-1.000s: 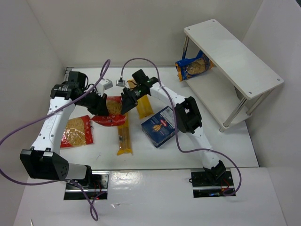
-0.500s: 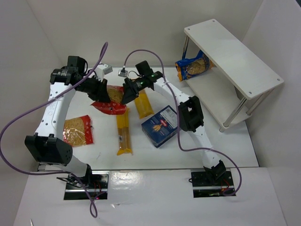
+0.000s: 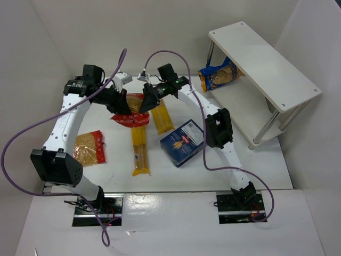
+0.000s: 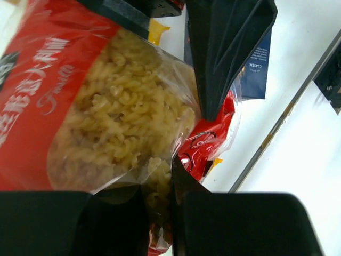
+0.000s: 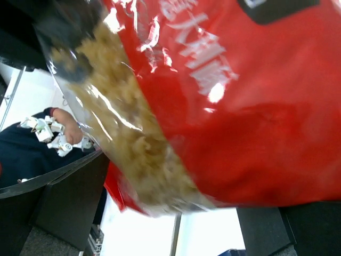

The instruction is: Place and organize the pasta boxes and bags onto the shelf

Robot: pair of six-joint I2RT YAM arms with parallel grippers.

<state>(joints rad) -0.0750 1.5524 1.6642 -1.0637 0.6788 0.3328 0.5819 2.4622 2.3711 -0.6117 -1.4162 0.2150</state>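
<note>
A red-edged bag (image 3: 133, 110) of yellow spiral pasta hangs above the table between both grippers. My left gripper (image 3: 121, 105) is shut on its edge, seen in the left wrist view (image 4: 160, 176). My right gripper (image 3: 144, 103) is still open around the bag's other side, and the bag (image 5: 224, 106) fills its view. A second red-edged bag (image 3: 88, 148) lies at the left. Two spaghetti packs (image 3: 140, 150) (image 3: 162, 118) and the dark blue carton (image 3: 183, 143) lie on the table. A blue-edged bag (image 3: 220, 76) sits on the lower board of the white shelf (image 3: 261, 58).
White walls close in the table on the left, back and right. Purple cables (image 3: 32, 133) loop off both arms. The shelf stands at the right rear with thin metal legs (image 3: 266, 125). The carton's blue edge (image 4: 256, 58) shows past the bag in the left wrist view.
Both grippers have risen and moved toward the back with the red-edged bag between them. The bag has left the table by the left spaghetti pack.
</note>
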